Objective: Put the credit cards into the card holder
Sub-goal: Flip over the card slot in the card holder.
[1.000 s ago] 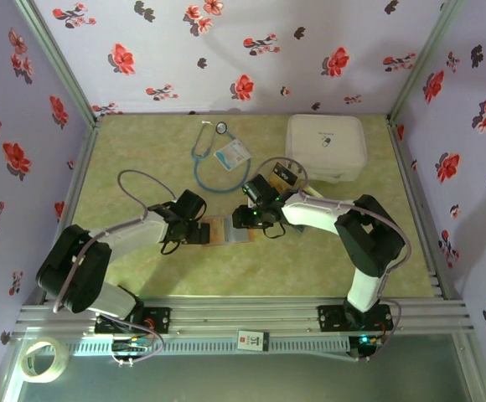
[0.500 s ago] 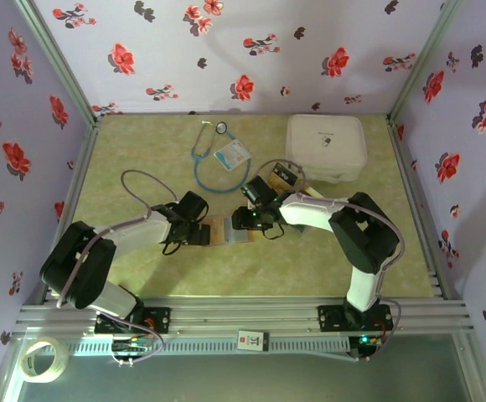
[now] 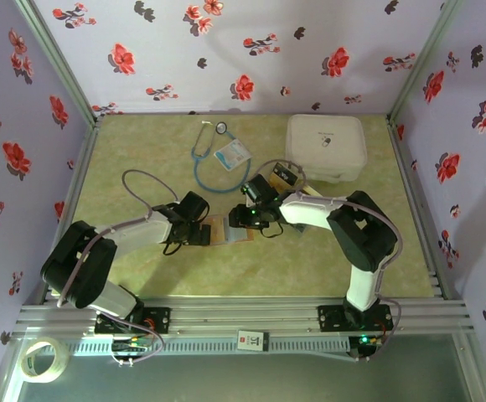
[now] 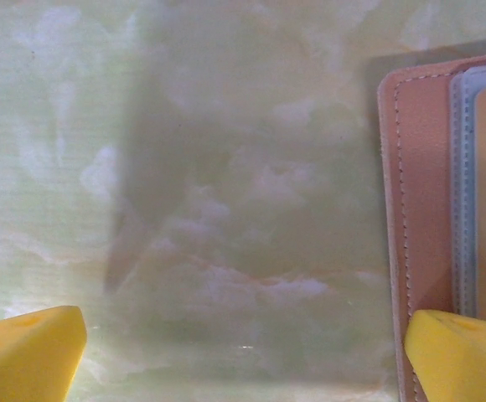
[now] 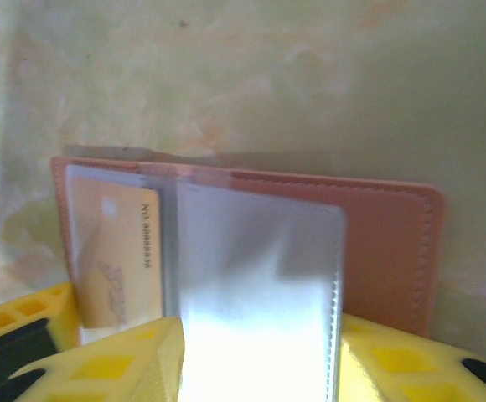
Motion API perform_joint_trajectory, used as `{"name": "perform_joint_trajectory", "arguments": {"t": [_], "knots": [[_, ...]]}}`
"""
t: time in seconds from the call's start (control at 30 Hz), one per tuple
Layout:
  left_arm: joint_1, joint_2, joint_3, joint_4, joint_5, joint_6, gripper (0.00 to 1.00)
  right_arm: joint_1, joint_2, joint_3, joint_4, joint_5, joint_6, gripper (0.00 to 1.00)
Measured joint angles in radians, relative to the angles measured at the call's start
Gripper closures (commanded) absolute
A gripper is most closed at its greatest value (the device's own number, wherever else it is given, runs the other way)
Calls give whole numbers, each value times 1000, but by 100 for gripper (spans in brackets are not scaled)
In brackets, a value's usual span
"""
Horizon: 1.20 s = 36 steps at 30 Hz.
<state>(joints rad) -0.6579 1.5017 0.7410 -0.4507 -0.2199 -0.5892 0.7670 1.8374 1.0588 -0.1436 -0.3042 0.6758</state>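
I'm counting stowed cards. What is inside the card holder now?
One yellow-gold credit card sits behind a clear pocket of the open card holder. The middle pocket is washed out by glare, so its contents cannot be seen.

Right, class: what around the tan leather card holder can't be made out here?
- Top external: tan leather card holder partly under left gripper and right gripper; pocket contents too small.
- Left wrist: holder cut off by the right edge.
- Right wrist: yellow-gold card's print blurred; glare whitens the clear plastic sleeve; whether the right gripper grips it is unclear.
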Motion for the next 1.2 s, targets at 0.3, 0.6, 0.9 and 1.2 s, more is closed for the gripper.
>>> {"name": "perform_joint_trajectory", "arguments": {"t": [0.3, 0.6, 0.9, 1.2], "knots": [[-3, -5, 0, -3, -9, 0, 0, 22, 1, 0, 34, -48, 35, 54], [74, -126, 5, -46, -27, 0, 0, 74, 2, 52, 35, -52, 51, 53], [148, -267, 6, -72, -42, 0, 0, 119, 116, 155, 70, -60, 81, 53], [149, -273, 6, -86, -42, -3, 0, 124, 164, 171, 110, -70, 104, 54]]}}
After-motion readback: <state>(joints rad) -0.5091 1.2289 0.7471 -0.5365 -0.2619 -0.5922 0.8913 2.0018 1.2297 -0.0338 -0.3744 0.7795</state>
